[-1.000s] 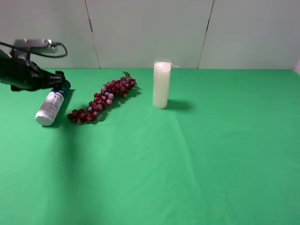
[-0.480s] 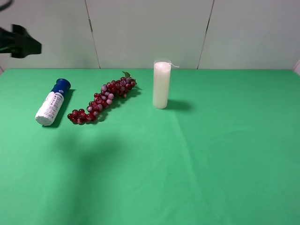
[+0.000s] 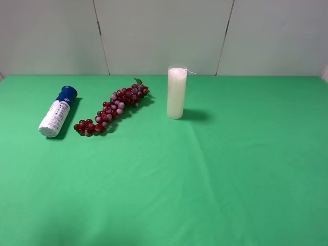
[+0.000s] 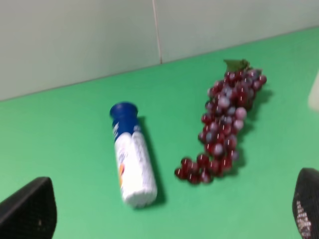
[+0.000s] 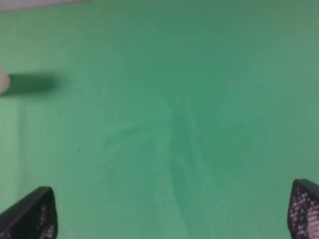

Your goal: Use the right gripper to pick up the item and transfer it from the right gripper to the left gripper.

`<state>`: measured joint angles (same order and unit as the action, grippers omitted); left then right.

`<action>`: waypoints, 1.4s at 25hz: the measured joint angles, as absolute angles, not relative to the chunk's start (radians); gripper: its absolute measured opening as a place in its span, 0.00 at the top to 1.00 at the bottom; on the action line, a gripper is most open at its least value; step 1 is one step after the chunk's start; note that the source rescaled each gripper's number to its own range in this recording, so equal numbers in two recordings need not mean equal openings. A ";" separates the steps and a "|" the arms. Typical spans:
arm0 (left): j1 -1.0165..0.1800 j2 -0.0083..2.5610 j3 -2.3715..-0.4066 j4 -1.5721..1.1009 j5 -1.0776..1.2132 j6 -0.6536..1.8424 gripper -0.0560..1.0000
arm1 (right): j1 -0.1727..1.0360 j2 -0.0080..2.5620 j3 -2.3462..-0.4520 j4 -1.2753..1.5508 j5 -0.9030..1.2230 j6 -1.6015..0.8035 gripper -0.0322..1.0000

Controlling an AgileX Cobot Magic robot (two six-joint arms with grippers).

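Green cloth [image 3: 215, 174] covers the table | white candle [image 3: 176, 93] upright, far centre | red grapes [image 3: 110, 110] left of candle | bottle [image 3: 56, 113] lying far left, blue cap pointing away, just beside grapes | left gripper [image 4: 169, 214] fingers spread wide, empty | right gripper [image 5: 172, 214] fingers spread wide, empty, over bare cloth

One camera sits high and looks down at the whole green desk [image 3: 215, 179] and the wall behind. The left wrist camera looks closer at the bottle [image 4: 131, 162] and grapes [image 4: 224, 129], which the high camera sees too. The right wrist camera looks down at bare cloth.
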<state>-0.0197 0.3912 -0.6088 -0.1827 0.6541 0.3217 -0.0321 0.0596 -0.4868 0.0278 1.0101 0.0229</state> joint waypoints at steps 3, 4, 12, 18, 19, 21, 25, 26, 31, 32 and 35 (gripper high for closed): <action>-0.020 0.238 -0.609 -0.131 0.769 0.295 0.00 | -0.032 0.060 -0.487 0.028 1.010 0.023 0.00; -0.020 0.188 -0.609 -0.121 0.805 0.291 0.00 | -0.032 0.060 -0.487 0.028 1.010 0.023 0.00; -0.020 -0.006 -0.608 -0.108 1.022 0.266 0.00 | -0.032 0.060 -0.487 0.028 1.010 0.023 0.00; -0.020 -0.008 -0.578 -0.123 1.089 0.125 0.00 | -0.032 0.060 -0.487 0.028 1.010 0.023 0.00; -0.020 -0.008 -0.564 -0.123 1.089 0.106 0.00 | -0.032 0.060 -0.487 0.029 1.009 0.023 0.00; -0.020 -0.008 -0.526 -0.123 1.090 0.092 0.00 | -0.032 0.060 -0.487 0.029 1.009 0.023 0.00; -0.020 -0.008 -0.494 -0.123 1.077 0.088 0.00 | -0.032 0.060 -0.487 0.029 1.009 0.023 0.00; -0.020 -0.008 -0.492 -0.123 1.072 0.088 0.00 | -0.032 0.060 -0.487 0.029 1.009 0.023 0.00; -0.021 -0.008 -0.491 -0.121 1.064 0.088 0.00 | -0.032 0.060 -0.487 0.029 1.009 0.023 0.00; -0.021 -0.008 -0.491 -0.121 1.064 0.088 0.00 | -0.032 0.060 -0.487 0.029 1.009 0.023 0.00; -0.021 -0.008 -0.491 -0.121 1.064 0.088 0.00 | -0.032 0.060 -0.487 0.029 1.009 0.023 0.00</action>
<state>-0.0207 -0.0079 -0.4912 -0.1206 1.0641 0.0878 -0.0321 0.0596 -0.4868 0.0288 1.0088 0.0229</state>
